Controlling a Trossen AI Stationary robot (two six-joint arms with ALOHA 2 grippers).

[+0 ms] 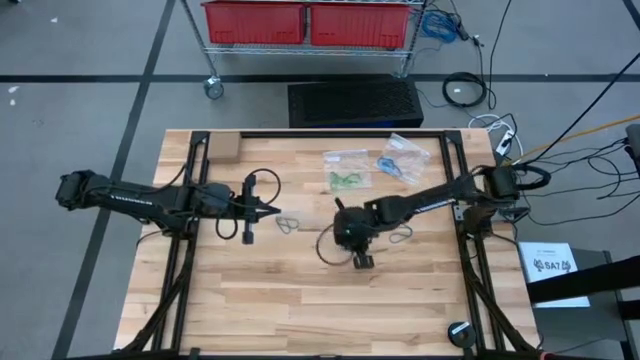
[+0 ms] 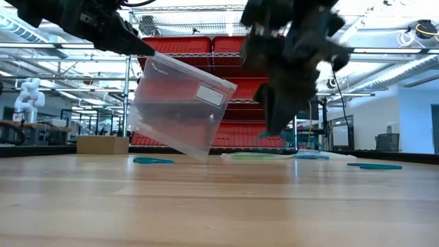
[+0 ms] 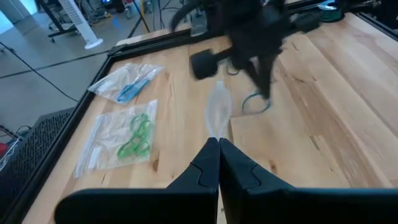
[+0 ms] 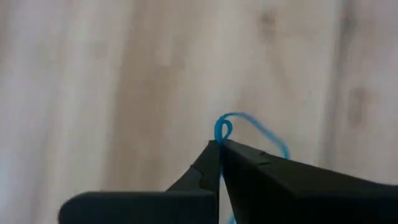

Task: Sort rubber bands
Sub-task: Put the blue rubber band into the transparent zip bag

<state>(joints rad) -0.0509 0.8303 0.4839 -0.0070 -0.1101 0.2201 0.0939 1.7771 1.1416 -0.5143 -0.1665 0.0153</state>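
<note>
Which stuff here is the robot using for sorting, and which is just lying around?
For the job:
- blue rubber band, pinched by the right gripper
- clear bag, held up by the left gripper
- bag of green bands
- bag of blue bands

Just lying about:
- red bins
- small cardboard box

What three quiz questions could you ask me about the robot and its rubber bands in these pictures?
1. True or false: the left gripper is shut on a clear plastic bag.
2. Pick one: the rubber band pinched by the right gripper is A) red, B) blue, C) yellow.
3. Fill the gap: on the table, beside the blue-band bag, the second bag holds ____ bands.

Key: 1 true; 2 B; 3 green.
</note>
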